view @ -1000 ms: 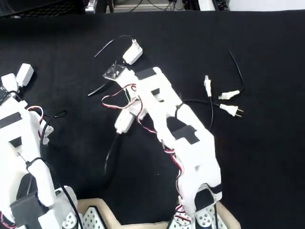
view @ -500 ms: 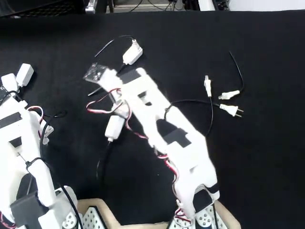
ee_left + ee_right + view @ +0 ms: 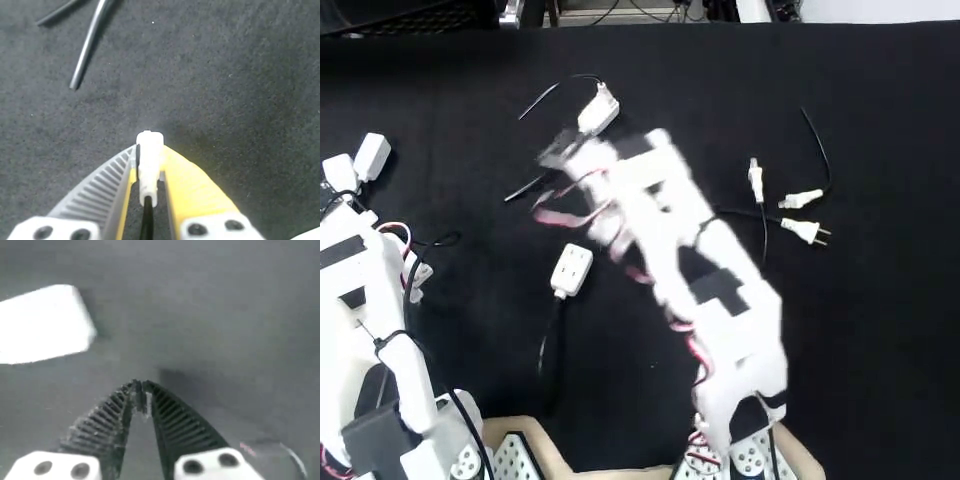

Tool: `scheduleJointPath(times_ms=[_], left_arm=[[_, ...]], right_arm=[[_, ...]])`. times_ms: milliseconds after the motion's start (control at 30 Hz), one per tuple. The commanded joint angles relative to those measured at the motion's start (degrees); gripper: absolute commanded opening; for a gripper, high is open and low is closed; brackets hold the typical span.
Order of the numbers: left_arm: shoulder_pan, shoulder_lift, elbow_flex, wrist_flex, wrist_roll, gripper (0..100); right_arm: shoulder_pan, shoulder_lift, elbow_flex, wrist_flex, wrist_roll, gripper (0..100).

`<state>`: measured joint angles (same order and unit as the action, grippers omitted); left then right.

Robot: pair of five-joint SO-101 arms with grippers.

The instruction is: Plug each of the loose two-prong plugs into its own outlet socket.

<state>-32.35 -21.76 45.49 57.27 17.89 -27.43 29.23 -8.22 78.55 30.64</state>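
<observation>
Black-clothed table (image 3: pixel 880 380), two arms at its near edge. Toward the right edge, three loose plugs (image 3: pixel 802 198) with thin black cords, close together but apart. Farthest one lies with its long axis running far to near, prongs toward the far edge. Nearest one points its prongs at the right edge, its cord running toward the middle and passing under the right arm (image 3: pixel 720 290).

Stretches from the near edge diagonally toward the far left, that arm, and so lies between the plugs and both sockets. Far socket (image 3: pixel 598 110) sits near the far edge, tilted, black cord curling off its far end. Near socket (image 3: pixel 570 270) lies flat around the middle, slots up, long axis roughly far to near, cord leaving its near end toward the near edge.

Right gripper (image 3: pixel 555 155) hangs blurred just beside the near socket; in its wrist view (image 3: pixel 140 390) closed to a thin slit, nothing definite between the tips, a white block (image 3: pixel 45 322) close by.

Left arm (image 3: pixel 360 280) at the near left corner. Left gripper (image 3: pixel 149 152) clamped on a white plug (image 3: pixel 149 170), long axis along the fingers, front end away from the wrist, cord trailing back between them. Beyond it, two black cord ends (image 3: pixel 90 42) on the cloth.
</observation>
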Motion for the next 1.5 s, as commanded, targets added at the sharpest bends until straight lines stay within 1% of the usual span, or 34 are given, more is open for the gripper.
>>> scheduleJointPath(times_ms=[0, 300, 400, 467, 567, 700, 800, 900, 1033, 1133, 1267, 1367, 1467], left_arm=[[-0.4, -0.97, -1.63, -0.97, 0.7, 3], [-0.48, -0.97, -1.63, -0.97, 0.7, 3], [-0.48, -0.97, -1.63, -0.97, 0.7, 3], [-0.48, -0.97, -1.8, -0.97, 0.79, 3], [0.04, -0.97, -2.07, -1.23, 0.79, 3], [2.51, -0.97, -2.07, -4.04, 0.7, 3], [5.49, -0.97, -3.74, -3.69, 0.44, 3], [9.1, -0.97, -6.29, -2.2, -0.26, 3], [17.01, -1.05, -10.86, 1.93, -6.95, 3], [21.58, -1.05, -16.66, 7.21, -10.73, 3], [25.8, -0.53, -24.4, 12.22, -14.42, 3], [30.37, -0.35, -27.56, 14.15, -21.36, 3], [35.3, -0.35, -27.74, 14.42, -28.57, 3]], right_arm=[[-5.89, -3.56, 3.21, -4.22, -0.09, 1.5], [-6.51, -3.38, 3.38, -13.89, 0.0, 1.5], [-6.42, -3.74, 3.38, -14.24, -0.09, 1.5], [-5.54, -4.53, 2.95, -11.69, 0.35, 1.5], [0.09, -7.87, 0.48, -4.13, 0.26, 1.5], [11.96, -13.41, 0.13, 3.34, -1.05, 1.5], [19.16, -15.16, 5.14, 4.31, -3.34, 1.5], [23.47, -14.9, 12.0, 2.81, -3.78, 1.5], [25.67, -14.73, 24.4, -6.59, -3.78, 1.4], [25.85, -14.73, 32.04, -14.15, -5.19, 1.3], [26.11, -16.57, 33.54, -16.26, -9.23, 1.3], [26.9, -17.8, 35.47, -18.46, -12.13, 1.3], [26.9, -18.33, 35.82, -18.81, -12.84, 1.3]])
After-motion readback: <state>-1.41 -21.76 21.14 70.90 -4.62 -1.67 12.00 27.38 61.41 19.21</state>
